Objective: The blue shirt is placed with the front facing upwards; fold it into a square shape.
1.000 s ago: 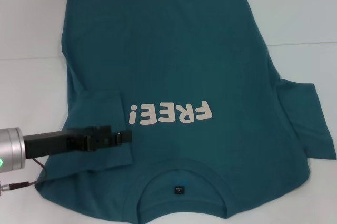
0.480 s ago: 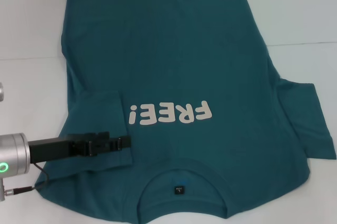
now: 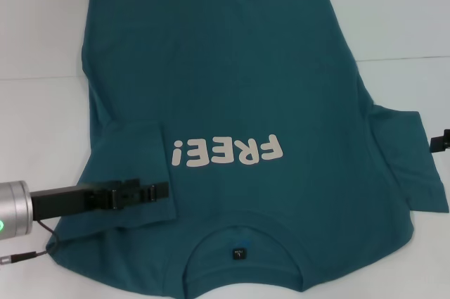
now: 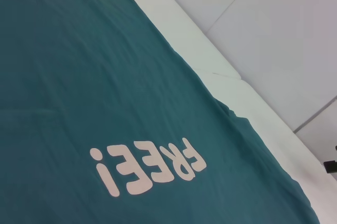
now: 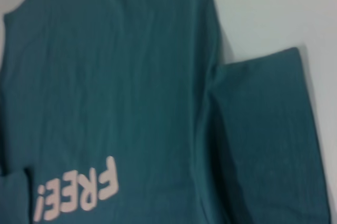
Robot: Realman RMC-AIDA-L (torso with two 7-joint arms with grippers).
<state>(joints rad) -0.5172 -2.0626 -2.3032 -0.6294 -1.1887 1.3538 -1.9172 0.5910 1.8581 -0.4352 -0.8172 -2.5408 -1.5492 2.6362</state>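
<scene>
While the left sleeve lies folded in over the chest, the right sleeve lies spread flat, so the next fold looks to turn on that side.

Shirt: the blue shirt (image 3: 246, 102) lies flat and front up on the white table (image 3: 394, 10), collar nearest the robot, long axis running away from it.

Left gripper: the left gripper (image 3: 158, 191) hovers over the folded-in left sleeve (image 3: 133, 172), beside the "FREE!" lettering (image 3: 226, 151); it is not gripping cloth; cannot tell whether it is parted.

Right gripper: the right gripper (image 3: 441, 142) shows only at the frame's edge, just outboard of the right sleeve (image 3: 411, 165); fingers not visible.

Nearer arm: the right, judging by the sleeve just inboard of it.
</scene>
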